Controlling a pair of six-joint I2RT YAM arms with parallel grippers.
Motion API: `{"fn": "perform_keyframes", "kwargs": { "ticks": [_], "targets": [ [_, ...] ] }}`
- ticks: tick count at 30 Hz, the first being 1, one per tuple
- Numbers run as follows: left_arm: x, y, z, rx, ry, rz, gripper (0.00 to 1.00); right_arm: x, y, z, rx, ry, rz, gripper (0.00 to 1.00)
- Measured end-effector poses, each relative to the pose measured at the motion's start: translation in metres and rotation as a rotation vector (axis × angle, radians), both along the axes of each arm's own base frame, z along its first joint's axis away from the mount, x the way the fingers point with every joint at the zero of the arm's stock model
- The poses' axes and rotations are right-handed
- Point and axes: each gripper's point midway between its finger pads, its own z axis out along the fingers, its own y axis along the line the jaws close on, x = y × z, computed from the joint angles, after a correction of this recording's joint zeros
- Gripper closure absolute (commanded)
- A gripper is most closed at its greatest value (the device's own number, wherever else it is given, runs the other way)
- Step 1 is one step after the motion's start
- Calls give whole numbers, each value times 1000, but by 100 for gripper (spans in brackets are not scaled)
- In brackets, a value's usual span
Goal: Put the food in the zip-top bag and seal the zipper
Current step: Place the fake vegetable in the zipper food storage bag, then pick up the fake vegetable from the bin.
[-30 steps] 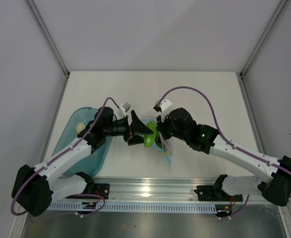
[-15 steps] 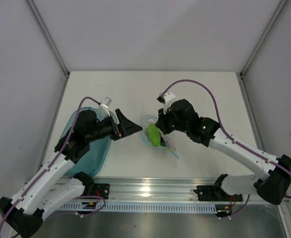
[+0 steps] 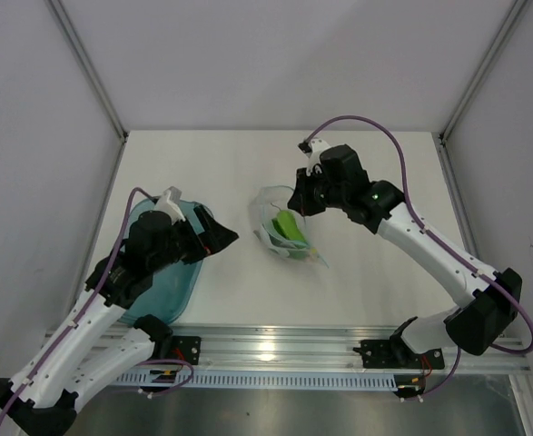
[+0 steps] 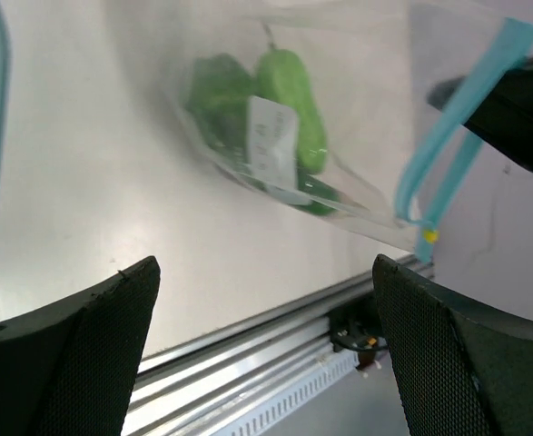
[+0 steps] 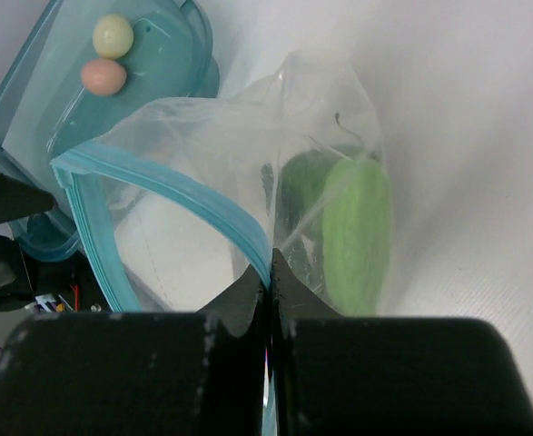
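The clear zip-top bag [image 3: 282, 234] lies mid-table with green food [image 3: 287, 226] inside it. My right gripper [image 3: 300, 203] is shut on the bag's rim and holds the mouth up and open. In the right wrist view its jaws [image 5: 269, 275] pinch the teal zipper [image 5: 184, 195], with the green food [image 5: 352, 232] behind the plastic. Two more pieces, a pale one [image 5: 113, 34] and a pink one [image 5: 103, 77], lie in the blue tray [image 5: 162, 68]. My left gripper [image 3: 219, 238] hangs open and holds nothing, left of the bag over the tray's right edge. Its wrist view shows the bag [image 4: 275, 136] and zipper [image 4: 457, 136].
The translucent blue oval tray [image 3: 171, 286] sits at the near left, partly under my left arm. A metal rail [image 3: 275, 350] runs along the table's near edge. White walls stand to the left, right and back.
My left arm has drawn back from the bag's mouth to the left, over the tray, still open. The right gripper has carried the bag's rim farther back and up; the green food stays inside.
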Motion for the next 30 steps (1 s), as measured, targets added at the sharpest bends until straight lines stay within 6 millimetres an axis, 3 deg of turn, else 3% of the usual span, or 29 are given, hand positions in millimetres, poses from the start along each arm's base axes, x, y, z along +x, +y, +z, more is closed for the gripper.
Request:
{"fn": "perform_keyframes", "kwargs": {
  "ticks": [7,18,25,30],
  "targets": [
    [8,48,-32,169,83,219,1,-8,-6,-15,-20,26,3,100],
    [30,160,-67,293,270,702,0,-24,-24,-24,-34,15,-19,100],
    [30,201,-116,371,535,861,0,-25,-27,-23,-33,0,-24,100],
    [24,222,-136,412,649,955,0,-27,-29,-24,-39,-6,-21,100]
  ]
}}
